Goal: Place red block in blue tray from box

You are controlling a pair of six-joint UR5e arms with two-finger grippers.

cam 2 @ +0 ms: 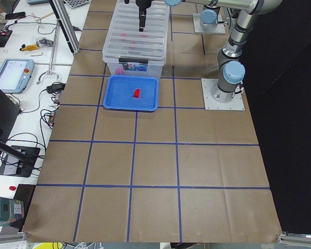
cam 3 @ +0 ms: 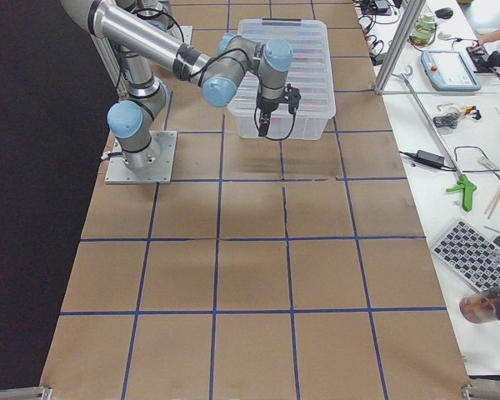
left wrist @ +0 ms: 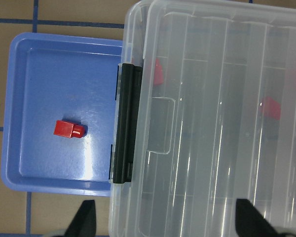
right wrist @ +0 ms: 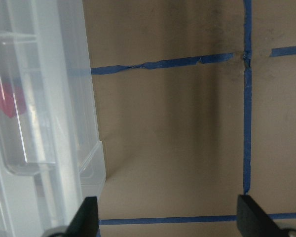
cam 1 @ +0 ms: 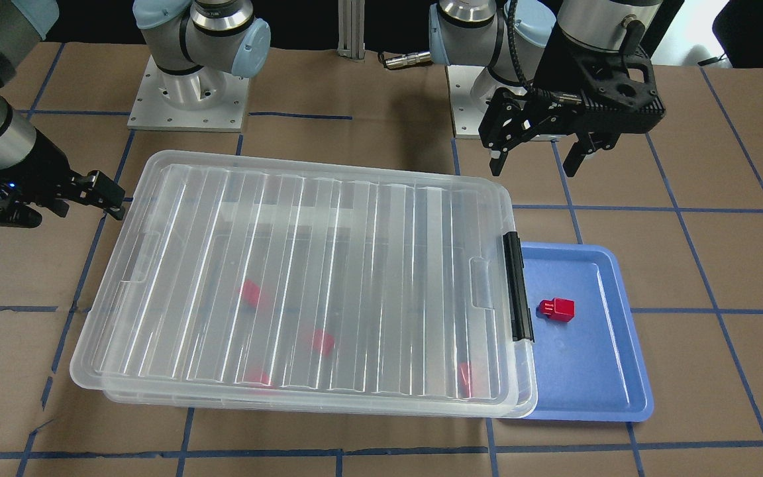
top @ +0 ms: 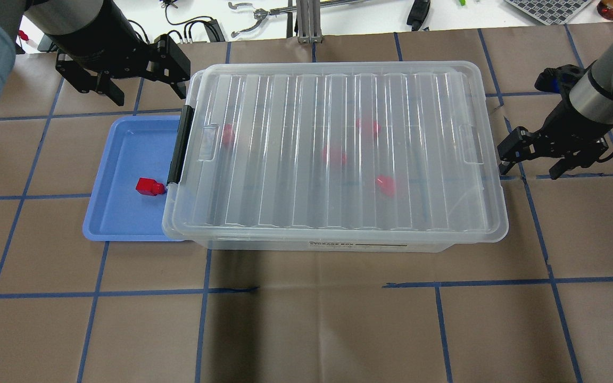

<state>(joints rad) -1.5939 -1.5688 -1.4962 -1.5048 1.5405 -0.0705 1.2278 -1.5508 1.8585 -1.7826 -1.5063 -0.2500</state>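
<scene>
Box, four blocks inside, blue tray, one red block

The ribbed lid of the box blurs the red blocks inside into soft smudges, so their shapes and which way they lie cannot be told. In the front view, the lid's overhang hides the left rim of the blue tray. The label on the box's lower side in the overhead view is too small to read. Each wrist view cuts off its gripper at the bottom edge. Of the left gripper and the right gripper, only two dark fingertips each show. The right wrist view's left edge also cuts off most of the box.
</scene>
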